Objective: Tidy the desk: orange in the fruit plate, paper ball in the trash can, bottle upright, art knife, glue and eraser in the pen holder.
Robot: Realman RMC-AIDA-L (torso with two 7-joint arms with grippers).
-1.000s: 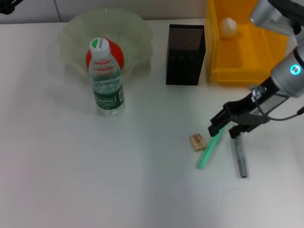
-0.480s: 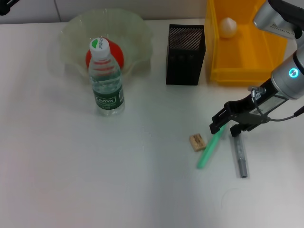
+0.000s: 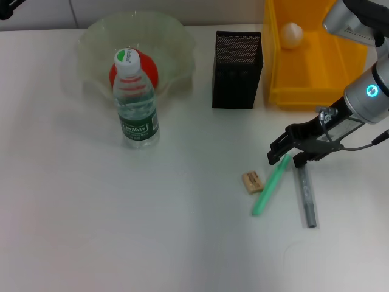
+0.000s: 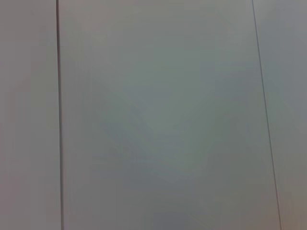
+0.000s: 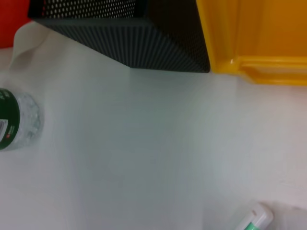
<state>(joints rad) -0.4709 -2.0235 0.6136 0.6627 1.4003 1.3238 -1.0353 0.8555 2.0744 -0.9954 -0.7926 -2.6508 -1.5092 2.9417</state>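
Observation:
The orange (image 3: 144, 70) lies in the pale green fruit plate (image 3: 173, 36). In front of the plate the bottle (image 3: 135, 103) stands upright. The paper ball (image 3: 292, 34) rests inside the yellow trash can (image 3: 316, 91). On the table lie the tan eraser (image 3: 252, 181), a slim green stick (image 3: 269, 187) that looks like the glue, and a grey art knife (image 3: 307, 198). My right gripper (image 3: 287, 157) hovers open over the far ends of the stick and the knife, holding nothing. The black mesh pen holder (image 3: 237, 70) stands between plate and can. In the right wrist view the stick's white end (image 5: 254, 218) shows.
My left arm (image 3: 6, 7) is parked at the far left back corner; its wrist view shows only a plain pale panel. The right wrist view also shows the pen holder (image 5: 144, 38), the trash can (image 5: 254, 38) and the bottle (image 5: 14, 120). Bare white table spreads front and left.
My right gripper has moved slightly down and back from the green stick, uncovering more of its far end. The stick, knife and eraser have not moved.

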